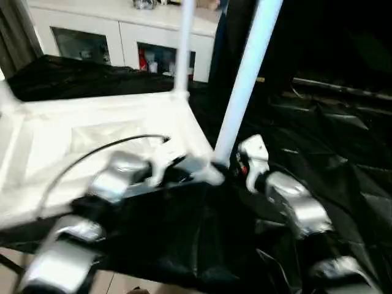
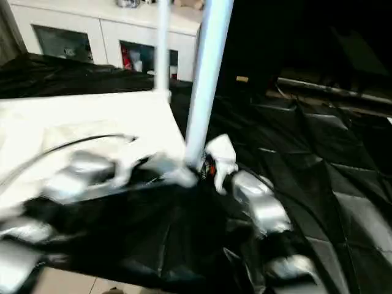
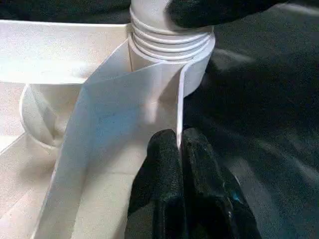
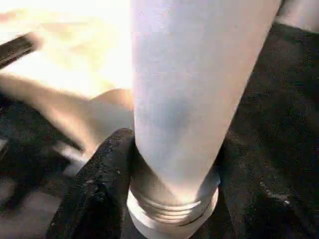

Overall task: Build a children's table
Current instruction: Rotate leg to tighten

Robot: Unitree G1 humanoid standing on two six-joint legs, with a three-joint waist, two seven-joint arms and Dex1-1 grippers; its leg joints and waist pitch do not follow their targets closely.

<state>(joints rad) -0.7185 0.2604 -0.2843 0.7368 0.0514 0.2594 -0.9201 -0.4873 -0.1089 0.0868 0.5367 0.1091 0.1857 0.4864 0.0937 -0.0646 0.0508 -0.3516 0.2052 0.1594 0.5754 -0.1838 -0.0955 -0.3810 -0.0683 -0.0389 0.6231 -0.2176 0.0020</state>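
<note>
The children's table's white tabletop [image 1: 92, 141] lies underside up on the black-draped work table. Two white legs stand upright in its corner sockets: a far leg [image 1: 184, 49] and a near leg [image 1: 245, 79] at the near right corner. My left gripper [image 3: 180, 149] is shut on the thin rim [image 3: 178, 99] of the tabletop, just beside that corner's socket [image 3: 169, 50]. My right gripper [image 4: 174, 189] reaches in from the right and is shut on the near leg just above its threaded base, with a black finger [image 4: 99, 189] pressed against the tube.
Creased black cloth [image 1: 318, 135] covers the work table to the right. A white cabinet [image 1: 122, 37] stands behind. A black cable [image 1: 92, 153] arcs over the tabletop. The work table's near edge and the floor [image 1: 122, 285] are at the lower left.
</note>
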